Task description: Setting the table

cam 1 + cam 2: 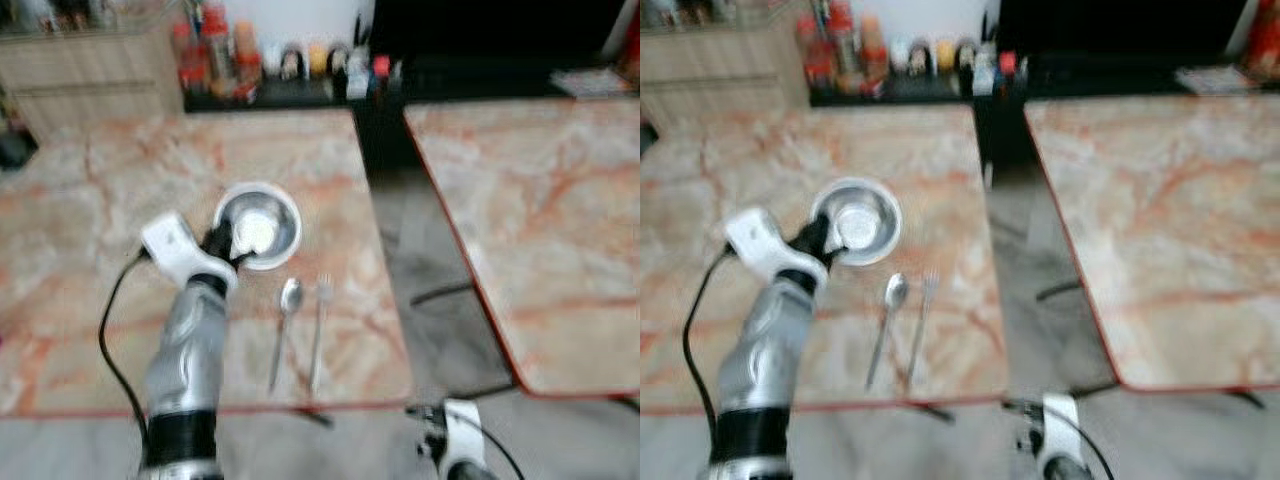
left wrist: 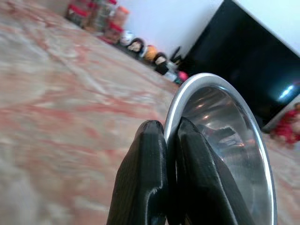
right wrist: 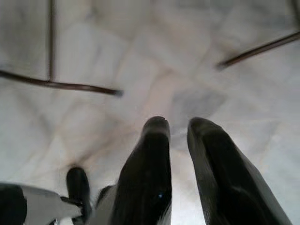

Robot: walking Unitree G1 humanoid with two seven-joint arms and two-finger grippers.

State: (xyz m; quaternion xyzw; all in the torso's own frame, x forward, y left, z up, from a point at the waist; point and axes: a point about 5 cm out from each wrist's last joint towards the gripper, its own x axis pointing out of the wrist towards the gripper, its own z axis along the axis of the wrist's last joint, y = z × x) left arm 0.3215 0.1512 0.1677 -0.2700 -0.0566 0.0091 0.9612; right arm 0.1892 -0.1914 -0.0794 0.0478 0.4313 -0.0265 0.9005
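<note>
A steel bowl (image 1: 266, 222) is held above the marble-patterned table (image 1: 110, 190), near its right side. My left gripper (image 1: 222, 243) is shut on the bowl's near-left rim; in the left wrist view the two black fingers (image 2: 150, 159) pinch the rim of the bowl (image 2: 225, 136). A spoon (image 1: 284, 325) and a fork (image 1: 319, 325) lie side by side just in front of the bowl, handles toward me. My right gripper (image 3: 178, 129) hangs low over the floor, fingers slightly apart and holding nothing.
A second marble table (image 1: 540, 220) stands to the right, with a narrow floor gap (image 1: 400, 250) between the two. Bottles and jars (image 1: 215, 55) line a dark shelf at the back. A wooden cabinet (image 1: 80, 70) stands at the back left. The views are blurred.
</note>
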